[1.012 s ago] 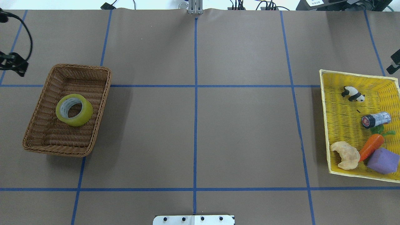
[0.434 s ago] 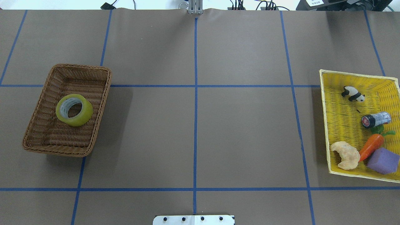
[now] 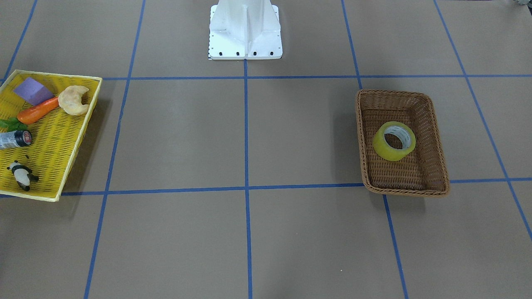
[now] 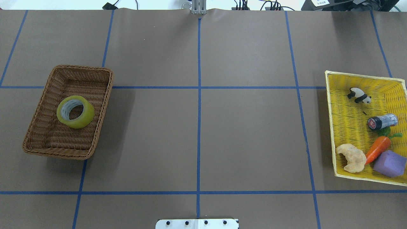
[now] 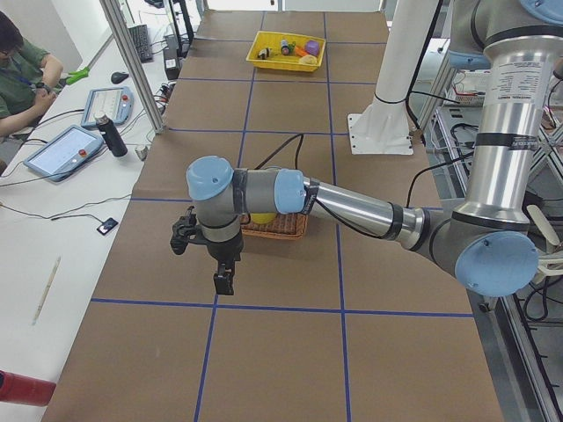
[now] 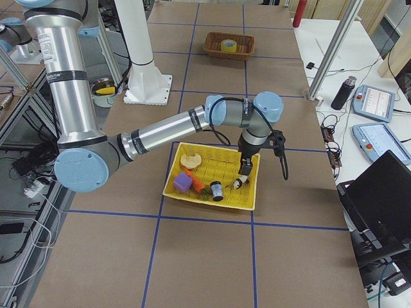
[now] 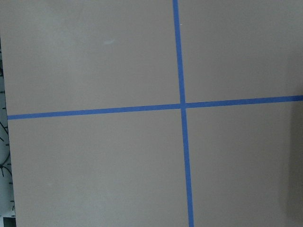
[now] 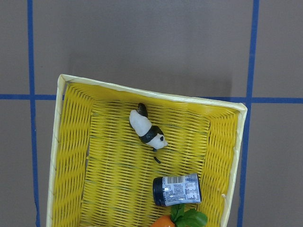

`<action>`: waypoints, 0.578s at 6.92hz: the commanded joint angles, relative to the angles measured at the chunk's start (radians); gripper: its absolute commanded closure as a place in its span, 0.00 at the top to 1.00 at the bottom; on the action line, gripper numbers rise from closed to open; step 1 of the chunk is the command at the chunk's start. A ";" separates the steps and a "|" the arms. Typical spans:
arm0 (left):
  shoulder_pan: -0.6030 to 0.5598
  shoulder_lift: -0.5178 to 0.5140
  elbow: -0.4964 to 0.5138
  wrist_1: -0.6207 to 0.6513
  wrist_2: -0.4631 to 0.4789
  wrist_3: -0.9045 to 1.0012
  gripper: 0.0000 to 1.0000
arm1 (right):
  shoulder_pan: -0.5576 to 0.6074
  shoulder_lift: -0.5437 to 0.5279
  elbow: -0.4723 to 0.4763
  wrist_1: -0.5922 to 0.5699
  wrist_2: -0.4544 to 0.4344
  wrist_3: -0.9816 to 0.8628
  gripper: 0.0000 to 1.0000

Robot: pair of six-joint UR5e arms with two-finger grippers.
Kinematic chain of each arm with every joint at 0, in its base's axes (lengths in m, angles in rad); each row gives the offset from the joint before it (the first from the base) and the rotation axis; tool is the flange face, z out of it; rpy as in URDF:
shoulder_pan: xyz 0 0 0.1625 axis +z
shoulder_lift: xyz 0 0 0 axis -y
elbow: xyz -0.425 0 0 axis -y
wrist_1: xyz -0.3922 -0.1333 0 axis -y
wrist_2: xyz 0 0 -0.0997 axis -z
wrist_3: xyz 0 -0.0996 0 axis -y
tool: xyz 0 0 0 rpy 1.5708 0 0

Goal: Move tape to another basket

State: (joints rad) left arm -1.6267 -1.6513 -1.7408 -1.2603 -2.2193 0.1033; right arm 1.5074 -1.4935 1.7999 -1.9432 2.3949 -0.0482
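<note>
The yellow tape (image 4: 75, 111) lies flat in the brown wicker basket (image 4: 47, 140) at the table's left. It also shows in the front view (image 3: 394, 141), inside the basket (image 3: 415, 174). Neither gripper shows in the overhead or front view. In the exterior left view my left gripper (image 5: 224, 283) hangs above the table beside the basket (image 5: 277, 231), apart from it. In the exterior right view my right gripper (image 6: 245, 171) hangs over the yellow mesh tray (image 6: 212, 199). I cannot tell whether either is open or shut.
The yellow tray (image 4: 346, 127) at the table's right holds a panda figure (image 4: 359, 95), a jar (image 4: 382, 121), a carrot (image 4: 377, 149), a croissant (image 4: 351, 157) and a purple block (image 4: 389, 163). The robot base (image 3: 245, 31) stands at the near-middle edge.
Both grippers, seen at the overhead view's left and right edges a second ago, have moved out of that view. The tape and basket have not moved.
</note>
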 commanded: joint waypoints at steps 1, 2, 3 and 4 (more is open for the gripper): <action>-0.006 0.022 0.076 -0.066 -0.005 0.006 0.98 | 0.007 -0.118 -0.028 0.157 -0.017 -0.027 1.00; -0.006 0.021 0.148 -0.158 -0.029 0.004 0.98 | 0.011 -0.120 -0.031 0.158 -0.035 -0.021 1.00; -0.004 0.021 0.170 -0.187 -0.086 -0.002 0.98 | 0.016 -0.117 -0.031 0.152 -0.039 -0.015 1.00; -0.004 0.021 0.181 -0.186 -0.098 -0.007 0.99 | 0.017 -0.114 -0.031 0.148 -0.039 -0.015 1.00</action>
State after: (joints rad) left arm -1.6313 -1.6309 -1.5862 -1.4250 -2.2865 0.1024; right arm 1.5213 -1.6084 1.7698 -1.7939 2.3600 -0.0655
